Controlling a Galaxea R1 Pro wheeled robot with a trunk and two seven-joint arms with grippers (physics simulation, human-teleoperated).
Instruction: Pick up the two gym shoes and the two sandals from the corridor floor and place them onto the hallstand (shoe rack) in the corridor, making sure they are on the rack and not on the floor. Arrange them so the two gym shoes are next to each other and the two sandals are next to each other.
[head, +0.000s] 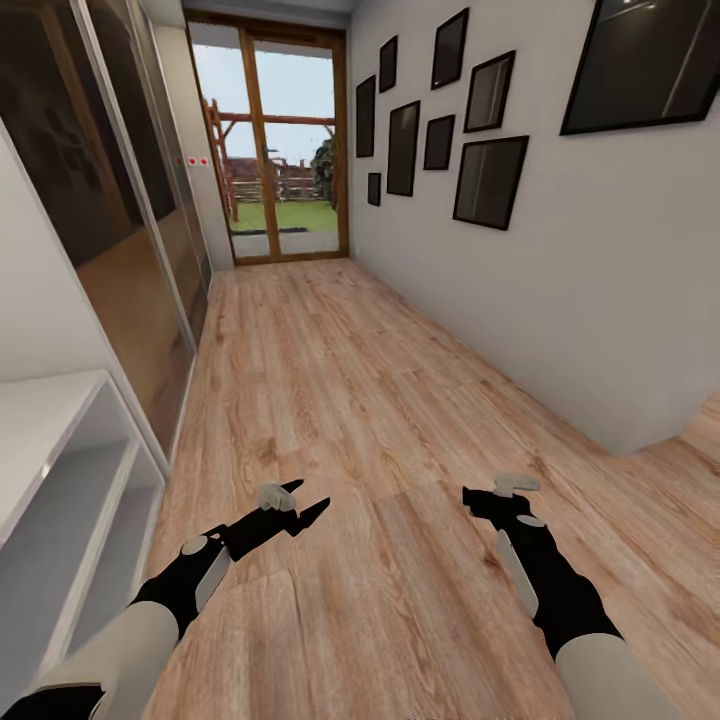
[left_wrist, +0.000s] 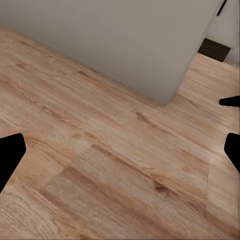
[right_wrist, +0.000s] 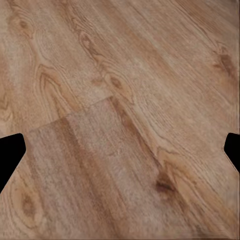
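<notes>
Hovering over floor, both tools agape (empty)

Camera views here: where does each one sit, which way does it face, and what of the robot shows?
Head view: up on the head, looking down the corridor floor to a glass door; both arms, left gripper, right gripper.
Left wrist view: on the left arm, facing floor and a wall corner; dark fingertips.
Right wrist view: on the right arm, facing floor planks; fingertips.
All share the floor.
</notes>
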